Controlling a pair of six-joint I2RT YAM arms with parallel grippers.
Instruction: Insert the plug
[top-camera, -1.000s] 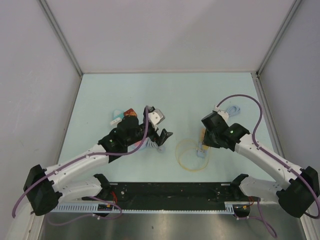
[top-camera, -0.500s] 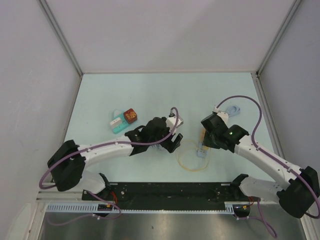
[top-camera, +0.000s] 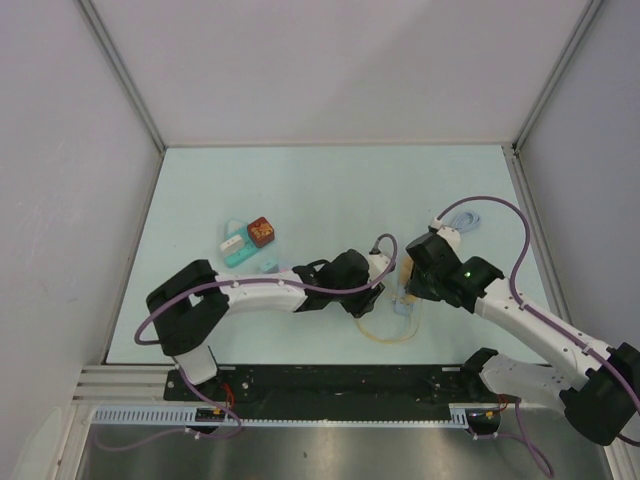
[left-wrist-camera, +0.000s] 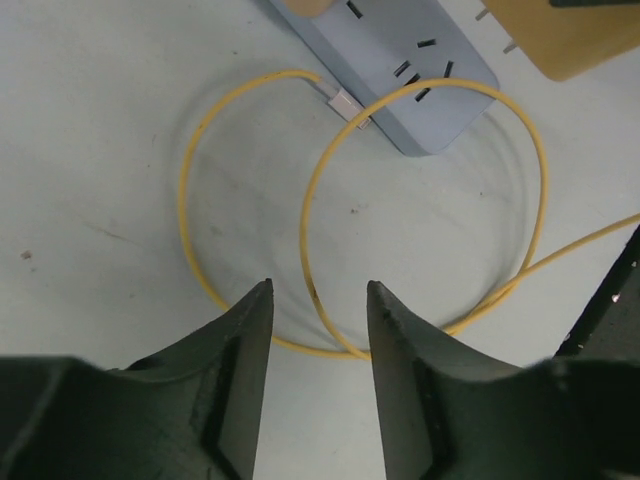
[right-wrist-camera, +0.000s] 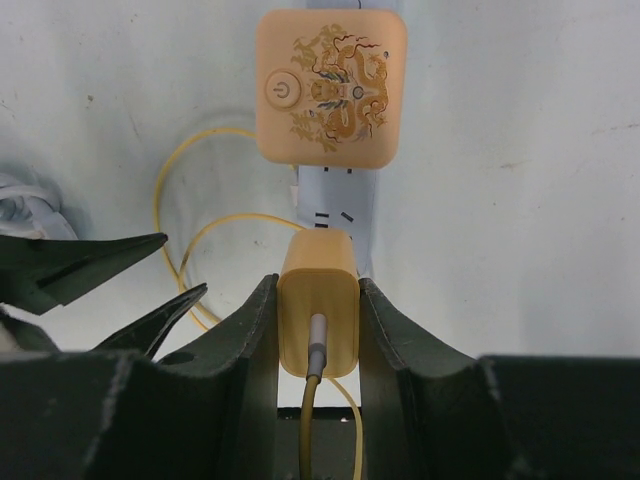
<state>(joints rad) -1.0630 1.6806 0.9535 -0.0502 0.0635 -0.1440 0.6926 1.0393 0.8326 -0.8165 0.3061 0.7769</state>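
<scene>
Item 1, right gripper (right-wrist-camera: 318, 292): we record its fingers pressed against both sides of the plug (right-wrist-camera: 318, 312), pinching it.

Item 2, plug: a pale orange block with a yellow cable (left-wrist-camera: 184, 200) leaving its rear. We place it over the near end of the power strip (right-wrist-camera: 337, 207). From the left wrist view we note its prongs bare and outside any socket.

Item 3, power strip: grey-blue, lying flat on the table (top-camera: 300, 190) just beside the right gripper. At its far end we list a square orange cap (right-wrist-camera: 330, 85) with a dragon print and a power button.

Item 4, yellow cable: we count two overlapping loops on the table. One end carries a white connector (left-wrist-camera: 345, 103) touching the strip's side.

Item 5, left gripper (left-wrist-camera: 318, 300): we log its fingers spread, with only table and cable showing between them. It hangs over the loops, near the strip, gripping nothing.

Item 6, oddments: a red-brown block (top-camera: 262, 231) and a teal box (top-camera: 236, 246), well apart from the strip on the left. A pale coiled lead (top-camera: 465, 218) lies beyond the right arm.
</scene>
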